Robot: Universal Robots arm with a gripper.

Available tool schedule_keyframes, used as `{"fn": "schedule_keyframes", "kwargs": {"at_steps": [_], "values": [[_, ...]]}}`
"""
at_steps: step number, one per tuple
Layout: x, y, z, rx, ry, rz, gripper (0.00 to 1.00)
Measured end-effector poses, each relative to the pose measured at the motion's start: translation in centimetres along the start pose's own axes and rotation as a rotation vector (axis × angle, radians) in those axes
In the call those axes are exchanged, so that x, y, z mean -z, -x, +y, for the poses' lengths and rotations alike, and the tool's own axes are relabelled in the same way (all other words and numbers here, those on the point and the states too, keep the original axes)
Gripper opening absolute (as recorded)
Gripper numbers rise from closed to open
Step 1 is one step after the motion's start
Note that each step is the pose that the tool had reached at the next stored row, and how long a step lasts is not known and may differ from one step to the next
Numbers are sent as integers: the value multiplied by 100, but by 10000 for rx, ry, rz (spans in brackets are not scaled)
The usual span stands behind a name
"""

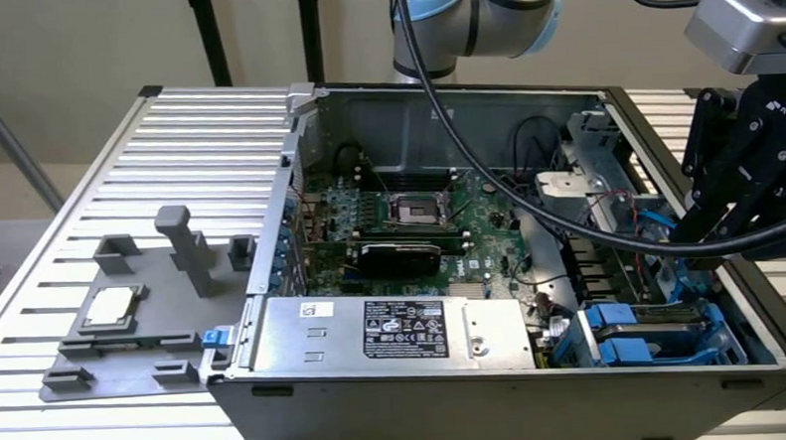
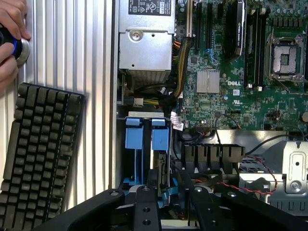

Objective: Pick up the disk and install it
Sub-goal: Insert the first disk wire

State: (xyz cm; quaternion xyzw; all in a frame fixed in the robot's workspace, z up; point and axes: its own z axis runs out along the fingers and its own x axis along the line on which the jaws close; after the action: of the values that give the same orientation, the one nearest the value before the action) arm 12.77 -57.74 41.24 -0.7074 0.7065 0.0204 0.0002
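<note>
The disk [image 2: 161, 169] stands on edge in a slot of the blue drive cage [image 2: 143, 139] at the corner of the open computer case; I see its dark narrow edge beside the blue tabs. In the exterior view the disk [image 1: 666, 313] shows as a silver strip inside the cage [image 1: 638, 353] at the case's front right. My gripper [image 2: 174, 211] hangs just over the cage's far end. The black fingers are closed on the disk's end and hold it between them. The gripper [image 1: 707, 241] reaches down over the case.
The motherboard [image 1: 407, 219], power supply [image 1: 398, 329] and loose cables [image 1: 592, 231] fill the case. A grey fixture [image 1: 132, 321] holding a small square chip [image 1: 110, 307] sits on the ribbed table at the exterior view's left. A keyboard [image 2: 41, 154] and a person's hand [image 2: 12, 33] lie beside the case.
</note>
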Motion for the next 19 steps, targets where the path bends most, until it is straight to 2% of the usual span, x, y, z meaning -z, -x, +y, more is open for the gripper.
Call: {"fn": "schedule_keyframes", "kwargs": {"at_steps": [2,6,9,17,19], "values": [[-2,0,-9,2,1,0,31],[-35,1,-184,-1,51,-1,31],[-85,12,-294,2,60,1,31],[-234,164,-337,79,61,8,31],[-267,173,-349,128,63,56,31]]}}
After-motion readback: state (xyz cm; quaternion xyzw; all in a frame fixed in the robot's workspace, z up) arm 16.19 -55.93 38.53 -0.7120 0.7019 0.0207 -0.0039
